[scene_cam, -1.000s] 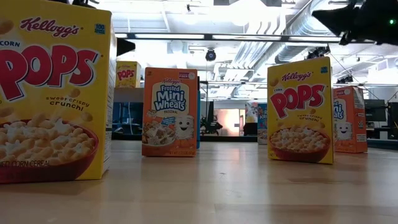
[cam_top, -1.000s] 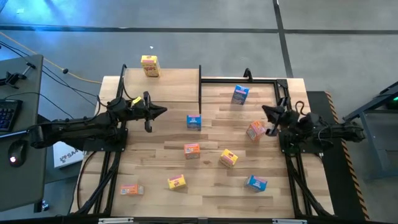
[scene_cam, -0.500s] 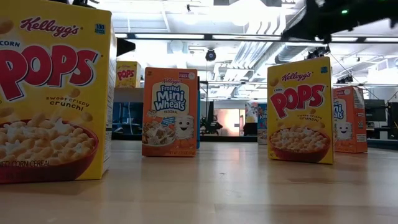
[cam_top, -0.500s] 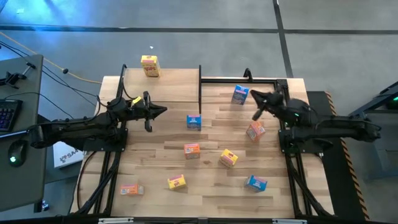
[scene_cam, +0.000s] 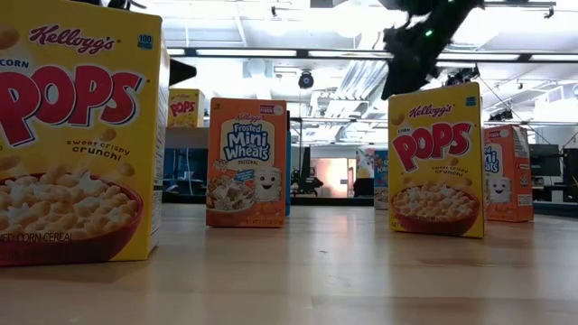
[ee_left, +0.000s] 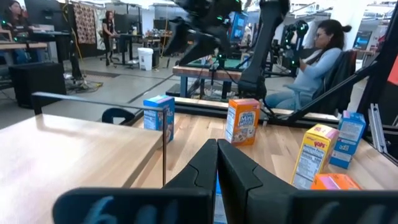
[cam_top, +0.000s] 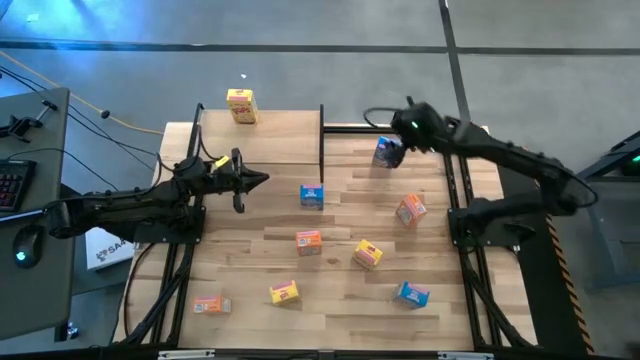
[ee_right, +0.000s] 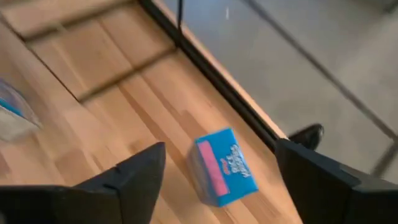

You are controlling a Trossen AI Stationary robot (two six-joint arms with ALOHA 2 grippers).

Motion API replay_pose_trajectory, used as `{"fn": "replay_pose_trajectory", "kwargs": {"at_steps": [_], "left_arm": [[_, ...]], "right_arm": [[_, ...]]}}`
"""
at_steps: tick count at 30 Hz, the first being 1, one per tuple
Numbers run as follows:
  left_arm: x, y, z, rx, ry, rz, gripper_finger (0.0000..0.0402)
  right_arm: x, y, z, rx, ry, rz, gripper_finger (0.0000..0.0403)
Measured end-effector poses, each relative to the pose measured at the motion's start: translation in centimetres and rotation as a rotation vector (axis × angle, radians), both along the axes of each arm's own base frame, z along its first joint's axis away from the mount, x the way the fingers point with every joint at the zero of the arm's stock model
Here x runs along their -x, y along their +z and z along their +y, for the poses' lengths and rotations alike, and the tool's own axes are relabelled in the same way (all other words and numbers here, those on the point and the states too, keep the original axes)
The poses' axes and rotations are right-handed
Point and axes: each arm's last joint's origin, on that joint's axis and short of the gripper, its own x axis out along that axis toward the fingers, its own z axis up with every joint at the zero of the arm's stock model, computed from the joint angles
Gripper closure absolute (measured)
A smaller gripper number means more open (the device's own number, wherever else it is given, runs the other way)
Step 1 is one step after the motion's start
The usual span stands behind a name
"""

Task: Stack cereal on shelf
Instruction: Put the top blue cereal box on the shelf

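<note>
Over towards the back middle of the table the right gripper (ee_right: pixel 217 168) hangs wide open and empty above the blue box (cam_top: pixel 386 152) — box between the fingers, its length running across them — while the left gripper (cam_top: pixel 262 179), pinched shut, waits by the shelf (cam_top: pixel 275 140).

a: what colours are the boxes?
b: the big corn pops box (scene_cam: pixel 79 135) is yellow with red letters and a red bowl. the mini wheats box (scene_cam: pixel 246 162) is orange with a white and blue label.
a: and from above?
b: a yellow box (cam_top: pixel 241 105) on the pale wood shelf (cam_top: pixel 270 150), a blue one (cam_top: pixel 386 152) with a pink stripe, more in orange, yellow and blue on the striped light-and-brown table (cam_top: pixel 330 290).
a: the arms?
b: black, both.
</note>
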Motion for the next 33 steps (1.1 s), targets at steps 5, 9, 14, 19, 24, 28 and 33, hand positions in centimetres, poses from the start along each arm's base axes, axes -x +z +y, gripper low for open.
{"fn": "replay_pose_trajectory", "kwargs": {"at_steps": [5, 9, 14, 19, 24, 28, 33], "left_arm": [[0.0, -0.1, 0.0, 0.006, 0.0, 0.014, 0.0399], [0.0, -0.2, 0.0, 0.008, 0.0, 0.02, 0.0399], [0.0, -0.3, 0.0, 0.007, -0.001, 0.025, 0.0399], [0.0, -0.5, 0.0, 0.002, -0.001, 0.048, 0.0399], [0.0, -0.5, 0.0, 0.004, -0.001, 0.053, 0.0399], [0.0, -0.5, 0.0, 0.005, -0.001, 0.054, 0.0399], [0.0, -0.6, 0.0, 0.008, -0.002, 0.063, 0.0399]], "right_arm": [[-1.8, -1.0, -4.1, -0.126, 0.054, 0.161, 0.009], [-2.7, -2.8, -6.7, -0.242, 0.085, 0.272, 0.0089], [-3.8, -4.4, -8.3, -0.305, 0.113, 0.383, 0.0089], [-4.3, -5.8, -8.8, -0.348, 0.136, 0.437, 0.0089], [-4.4, -6.8, -9.1, -0.38, 0.137, 0.47, 0.009], [-4.4, -7.0, -9.2, -0.395, 0.13, 0.479, 0.0104], [-4.4, -7.1, -9.1, -0.403, 0.131, 0.477, 0.0146]]}}
